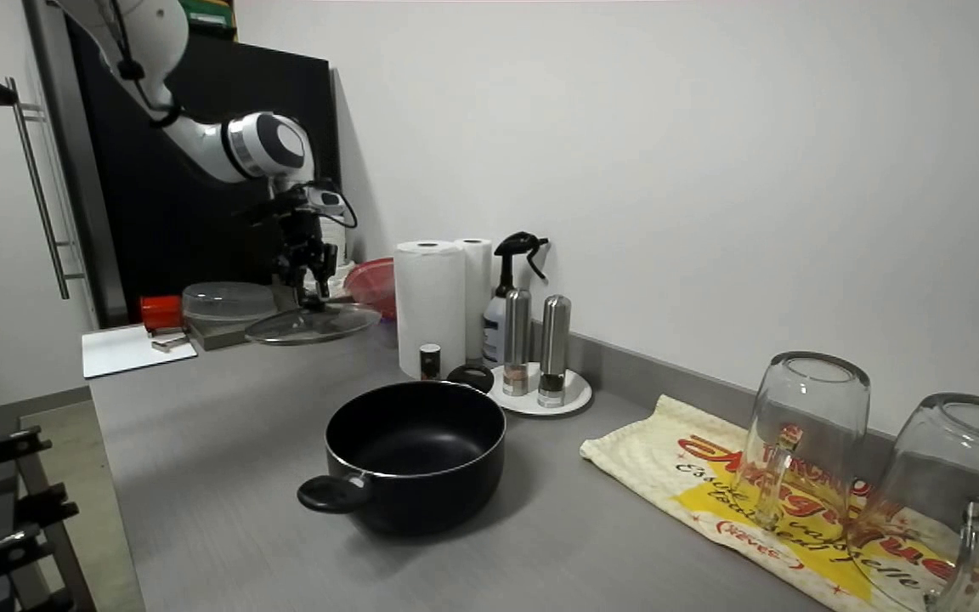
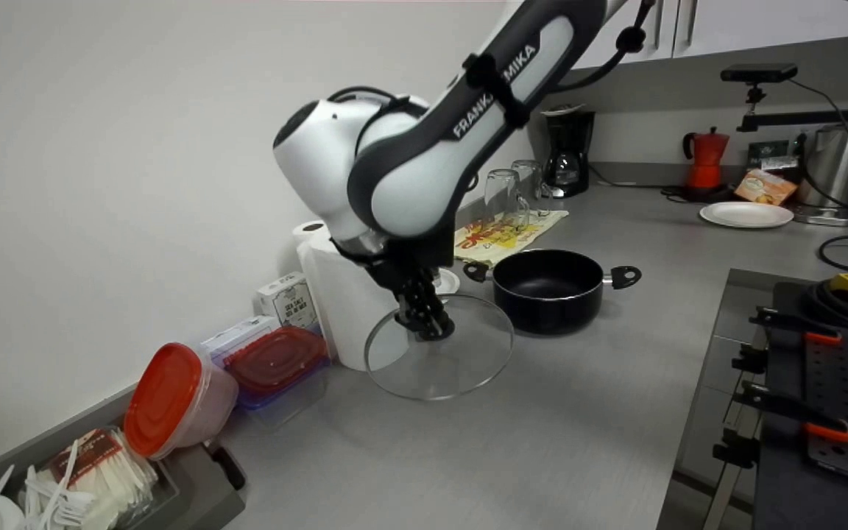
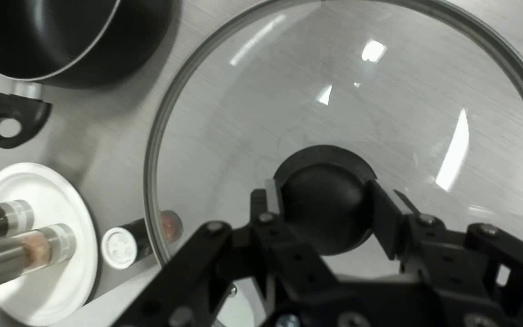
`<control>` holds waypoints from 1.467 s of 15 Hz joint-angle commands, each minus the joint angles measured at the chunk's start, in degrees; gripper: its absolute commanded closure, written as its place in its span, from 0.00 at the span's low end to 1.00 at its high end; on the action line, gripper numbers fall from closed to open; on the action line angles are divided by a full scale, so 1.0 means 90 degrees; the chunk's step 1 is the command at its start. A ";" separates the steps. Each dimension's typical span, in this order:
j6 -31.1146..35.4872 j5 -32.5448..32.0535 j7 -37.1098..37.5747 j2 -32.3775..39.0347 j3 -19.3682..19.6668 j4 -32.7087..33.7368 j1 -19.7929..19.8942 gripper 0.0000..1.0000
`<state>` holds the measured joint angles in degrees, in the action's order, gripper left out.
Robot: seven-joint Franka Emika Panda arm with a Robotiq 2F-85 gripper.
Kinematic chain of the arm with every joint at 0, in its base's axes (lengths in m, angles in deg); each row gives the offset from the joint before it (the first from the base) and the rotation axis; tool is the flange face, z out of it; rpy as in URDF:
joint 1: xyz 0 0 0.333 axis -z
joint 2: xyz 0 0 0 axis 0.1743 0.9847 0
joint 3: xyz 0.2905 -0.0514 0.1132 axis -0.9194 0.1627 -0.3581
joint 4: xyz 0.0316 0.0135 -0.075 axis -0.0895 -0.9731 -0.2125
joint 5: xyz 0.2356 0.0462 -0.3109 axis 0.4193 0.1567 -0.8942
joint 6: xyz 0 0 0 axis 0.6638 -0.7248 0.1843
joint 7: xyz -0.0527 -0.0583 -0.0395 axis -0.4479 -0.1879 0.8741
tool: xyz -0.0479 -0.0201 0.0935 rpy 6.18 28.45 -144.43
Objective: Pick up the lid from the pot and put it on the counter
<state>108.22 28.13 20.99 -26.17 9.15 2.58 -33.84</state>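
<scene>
Wrist view shows the black two-fingered gripper pinching the small, round black knob of the wide, transparent lid with its dark grey rim; the lid is off the low, wide black pot and seems to hang above the smooth, matte grey counter, though the gap beneath is hard to judge; it looks like glass, so probably stiff, slick, moderately heavy and breakable, the central knob being the safest hold; gripper parts hide some rim, and its right side runs out of view.
</scene>
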 commanded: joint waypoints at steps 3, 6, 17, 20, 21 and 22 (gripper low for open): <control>-0.0161 -0.0025 -0.0083 0.1358 0.0020 0.0914 -0.0340 0.76; -0.0293 0.0111 -0.0174 0.1863 0.0021 0.1423 -0.0390 0.76; -0.0779 0.0782 -0.0399 0.2748 -0.0020 0.2841 -0.0334 0.24; -0.1516 0.0780 -0.0643 0.2711 0.0022 0.3045 -0.0332 0.04; -0.1726 0.0758 -0.0709 0.2600 0.0037 0.3033 -0.0305 0.01; -0.1906 0.0686 -0.0850 0.2445 -0.0016 0.2955 -0.0231 0.00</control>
<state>96.84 34.04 17.11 -2.95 9.21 27.04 -36.67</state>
